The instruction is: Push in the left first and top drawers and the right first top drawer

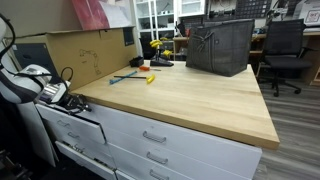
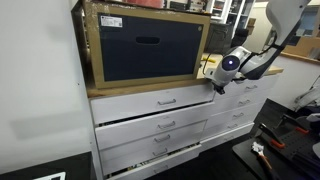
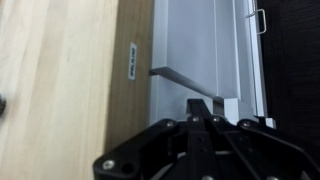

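My gripper (image 1: pixel 52 97) (image 2: pixel 222 82) is at the middle of the white drawer cabinet's front, level with the wooden top. In the wrist view its fingers (image 3: pixel 205 108) are together and hold nothing, with the tips in front of the face of a white top drawer (image 3: pixel 200 50). Another drawer's silver handle (image 3: pixel 258 20) shows at the upper right. A narrow top drawer (image 1: pixel 78 128) stands pulled out beside the gripper. Wide white drawers with silver bar handles (image 1: pixel 155 135) (image 2: pixel 160 103) lie beside it. In an exterior view the lower wide drawers (image 2: pixel 160 128) stick out.
On the wooden countertop (image 1: pixel 190 100) stand a large cardboard box (image 1: pixel 85 52) (image 2: pixel 145 45), a dark fabric basket (image 1: pixel 220 47) and small tools (image 1: pixel 140 76). An office chair (image 1: pixel 285 50) stands behind. Cables hang off the arm (image 2: pixel 270 45).
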Action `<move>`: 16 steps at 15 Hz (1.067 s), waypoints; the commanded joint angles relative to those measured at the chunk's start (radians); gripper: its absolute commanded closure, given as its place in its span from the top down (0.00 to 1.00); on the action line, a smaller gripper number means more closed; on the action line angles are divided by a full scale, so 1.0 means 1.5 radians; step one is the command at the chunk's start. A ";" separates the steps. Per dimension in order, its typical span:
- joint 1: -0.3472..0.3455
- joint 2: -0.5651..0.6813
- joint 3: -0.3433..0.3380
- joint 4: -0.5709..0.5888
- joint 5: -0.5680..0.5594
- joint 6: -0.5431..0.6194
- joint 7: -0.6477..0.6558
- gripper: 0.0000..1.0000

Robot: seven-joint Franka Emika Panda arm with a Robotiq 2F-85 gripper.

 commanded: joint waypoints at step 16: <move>0.013 0.018 0.032 -0.067 0.114 0.029 -0.062 0.00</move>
